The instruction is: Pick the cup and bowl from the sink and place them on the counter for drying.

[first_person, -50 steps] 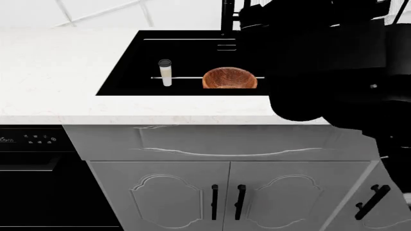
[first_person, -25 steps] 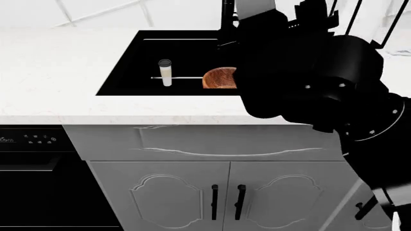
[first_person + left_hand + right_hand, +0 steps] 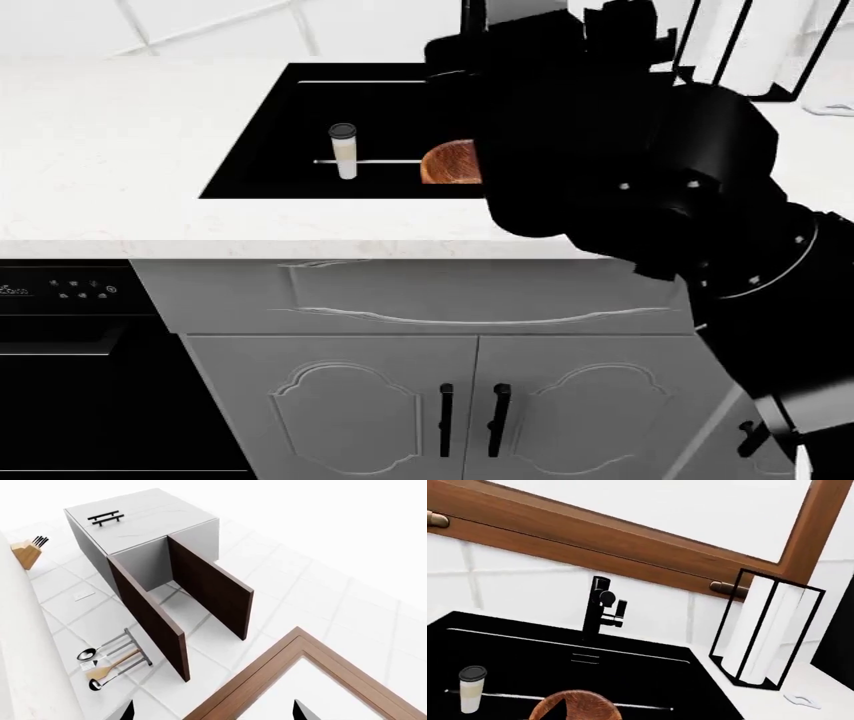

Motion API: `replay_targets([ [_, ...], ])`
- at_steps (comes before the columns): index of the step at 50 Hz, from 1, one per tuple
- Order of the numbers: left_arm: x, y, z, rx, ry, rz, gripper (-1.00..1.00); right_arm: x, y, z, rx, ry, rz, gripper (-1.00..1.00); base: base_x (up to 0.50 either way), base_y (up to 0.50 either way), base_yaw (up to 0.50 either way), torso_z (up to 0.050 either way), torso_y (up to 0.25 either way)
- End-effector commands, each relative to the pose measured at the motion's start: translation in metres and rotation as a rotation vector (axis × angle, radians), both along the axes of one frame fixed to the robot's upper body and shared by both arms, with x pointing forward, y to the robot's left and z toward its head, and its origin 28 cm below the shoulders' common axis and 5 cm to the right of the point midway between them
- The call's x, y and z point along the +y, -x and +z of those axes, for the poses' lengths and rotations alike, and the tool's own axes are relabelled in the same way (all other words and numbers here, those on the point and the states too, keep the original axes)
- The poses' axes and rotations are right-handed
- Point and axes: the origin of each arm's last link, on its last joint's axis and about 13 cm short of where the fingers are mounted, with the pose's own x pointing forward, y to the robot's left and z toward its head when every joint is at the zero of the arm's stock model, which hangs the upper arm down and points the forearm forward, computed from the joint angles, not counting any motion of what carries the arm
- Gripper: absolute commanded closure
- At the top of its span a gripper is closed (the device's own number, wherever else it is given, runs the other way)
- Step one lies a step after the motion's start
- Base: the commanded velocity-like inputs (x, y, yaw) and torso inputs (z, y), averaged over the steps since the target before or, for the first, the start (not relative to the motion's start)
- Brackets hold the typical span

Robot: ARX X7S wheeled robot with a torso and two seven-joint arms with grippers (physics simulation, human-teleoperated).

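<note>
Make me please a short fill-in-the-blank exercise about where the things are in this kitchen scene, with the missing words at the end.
1. The cup stands upright inside the ____.
2. The lid on the cup is ____ in colour.
3. In the head view, the right arm hides part of the wooden ____.
4. The paper towel roll stands on the ____.

Missing words: sink; black; bowl; counter

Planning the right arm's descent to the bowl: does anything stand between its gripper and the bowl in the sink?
Nothing visible does. In the right wrist view the bowl lies just ahead in the sink; the cup stands apart beside it, and the faucet is behind at the rim.
</note>
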Motion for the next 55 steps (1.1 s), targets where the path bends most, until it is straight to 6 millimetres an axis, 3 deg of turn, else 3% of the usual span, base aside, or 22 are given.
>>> replay_targets([
  [1, 0.000, 0.000, 0.000, 0.001, -0.001, -0.001, -1.00, 0.010, 0.009, 0.033, -0.094, -0.158, 0.101, -1.00, 0.00, 0.00, 0.00, 0.000, 0.000],
  [11, 0.000, 0.000, 0.000, 0.001, 0.002, 0.000, -1.00, 0.015, 0.019, 0.060, -0.229, -0.346, 0.215, -1.00, 0.00, 0.00, 0.00, 0.000, 0.000],
  [20, 0.000, -0.006, -0.002, 0.018, 0.000, -0.006, -1.00, 0.008, 0.012, 0.054, -0.261, -0.418, 0.133, -1.00, 0.00, 0.00, 0.00, 0.000, 0.000],
  [35, 0.000, -0.003, -0.001, 0.007, -0.003, -0.004, -1.00, 0.004, 0.007, 0.051, -0.190, -0.215, 0.042, -1.00, 0.00, 0.00, 0.00, 0.000, 0.000],
  [45, -0.001, -0.003, -0.001, 0.007, -0.004, -0.004, -1.00, 0.000, 0.013, 0.043, -0.178, -0.166, 0.092, -1.00, 0.00, 0.00, 0.00, 0.000, 0.000],
  [55, -0.002, -0.003, 0.000, 0.008, -0.007, -0.005, -1.00, -0.016, 0.031, 0.059, -0.234, -0.047, 0.113, -1.00, 0.35, 0.02, 0.00, 0.000, 0.000],
])
